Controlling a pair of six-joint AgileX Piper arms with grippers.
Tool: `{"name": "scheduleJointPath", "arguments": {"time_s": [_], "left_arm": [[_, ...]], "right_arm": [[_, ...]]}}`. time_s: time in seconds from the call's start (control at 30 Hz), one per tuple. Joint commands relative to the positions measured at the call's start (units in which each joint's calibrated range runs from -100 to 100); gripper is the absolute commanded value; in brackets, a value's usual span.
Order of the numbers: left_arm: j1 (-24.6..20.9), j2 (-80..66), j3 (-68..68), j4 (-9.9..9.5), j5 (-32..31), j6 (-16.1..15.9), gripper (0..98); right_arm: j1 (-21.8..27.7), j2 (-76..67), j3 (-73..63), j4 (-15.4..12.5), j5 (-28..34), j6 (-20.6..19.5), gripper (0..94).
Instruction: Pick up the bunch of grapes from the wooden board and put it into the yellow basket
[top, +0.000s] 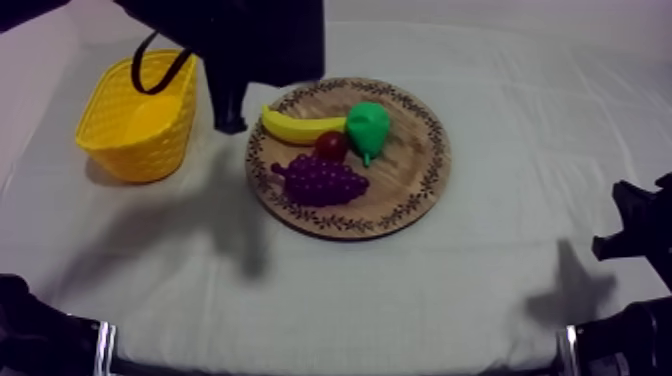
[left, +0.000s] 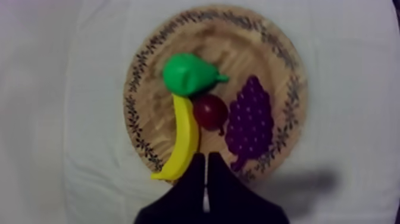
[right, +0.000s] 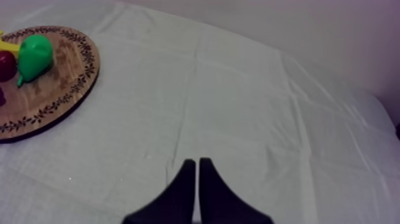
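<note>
The purple bunch of grapes (top: 321, 180) lies on the front left of the round wooden board (top: 410, 185), beside a small red fruit (top: 331, 145). In the left wrist view the grapes (left: 250, 122) sit just beyond my left gripper (left: 206, 159), whose fingers lie together, shut on nothing, at the board's (left: 238, 42) near rim. From above, that gripper (top: 229, 122) hangs between the board and the yellow basket (top: 140, 118), which stands at the left. My right gripper (right: 197, 164) is shut over bare cloth, away from the board (right: 56, 98).
A banana (top: 298, 127) and a green pear (top: 367, 126) lie on the board's far half, the banana's end (left: 181, 146) close to my left fingers. The right arm (top: 635, 235) rests low at the right edge. Open cloth stretches in front of and to the right of the board.
</note>
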Motion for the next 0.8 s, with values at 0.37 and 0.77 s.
{"name": "scheduleJointPath", "arguments": {"time_s": [0.37, 0.77], "left_arm": [[0.7, 0.8, 1.1, -0.03, 4.4, -5.4, 0.2], [0.3, 0.2, 6.1, -0.41, 2.4, -3.8, 64.8]], "right_arm": [[0.0, 0.0, 0.0, 0.0, 0.0, 0.0, 0.3], [0.0, 0.0, 0.0, 0.0, 0.0, 0.0, 0.3]]}}
